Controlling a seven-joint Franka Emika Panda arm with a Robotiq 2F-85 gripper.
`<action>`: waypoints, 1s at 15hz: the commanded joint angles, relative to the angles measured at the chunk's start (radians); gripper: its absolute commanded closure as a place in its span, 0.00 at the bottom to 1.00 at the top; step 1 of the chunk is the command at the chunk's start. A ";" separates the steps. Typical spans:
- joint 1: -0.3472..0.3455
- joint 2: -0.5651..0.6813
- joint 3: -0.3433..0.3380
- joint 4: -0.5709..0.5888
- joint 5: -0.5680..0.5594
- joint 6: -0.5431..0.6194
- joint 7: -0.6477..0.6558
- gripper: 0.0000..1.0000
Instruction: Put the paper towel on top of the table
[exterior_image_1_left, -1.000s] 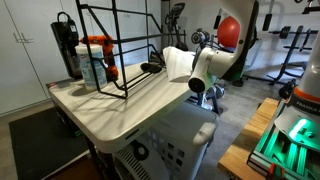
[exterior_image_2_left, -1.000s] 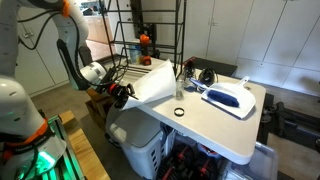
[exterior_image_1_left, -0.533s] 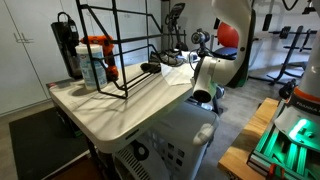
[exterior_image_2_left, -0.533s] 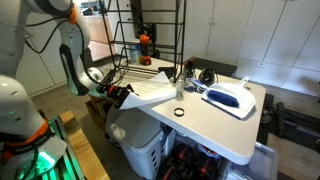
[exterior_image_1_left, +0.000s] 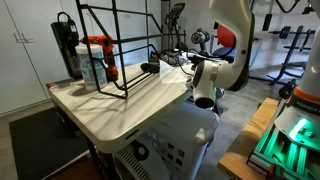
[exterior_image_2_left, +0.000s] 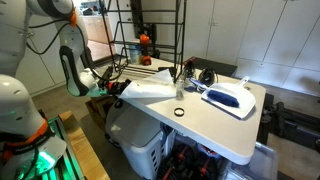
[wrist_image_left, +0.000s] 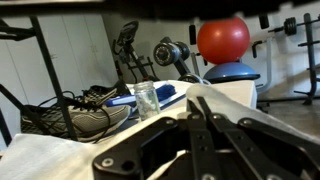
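Paper towel (exterior_image_2_left: 150, 88) lies spread, white, on the worktop (exterior_image_2_left: 215, 125) at its left edge. Tool (wrist_image_left: 198, 100) is closed, pinching the towel's margin.

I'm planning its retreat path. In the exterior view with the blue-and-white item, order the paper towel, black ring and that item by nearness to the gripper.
From the gripper:
1. paper towel, right beside it at the table edge.
2. black ring, mid-table.
3. blue-and-white item, far end.

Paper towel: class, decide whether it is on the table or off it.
On the table: in an exterior view the paper towel lies spread on the table top by its edge, next to the hand.
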 joint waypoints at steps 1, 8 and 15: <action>0.022 0.043 0.005 0.034 -0.056 -0.072 -0.015 0.73; 0.032 -0.047 0.117 0.028 0.017 -0.029 -0.021 0.23; 0.009 -0.154 0.185 0.088 0.122 0.179 0.005 0.00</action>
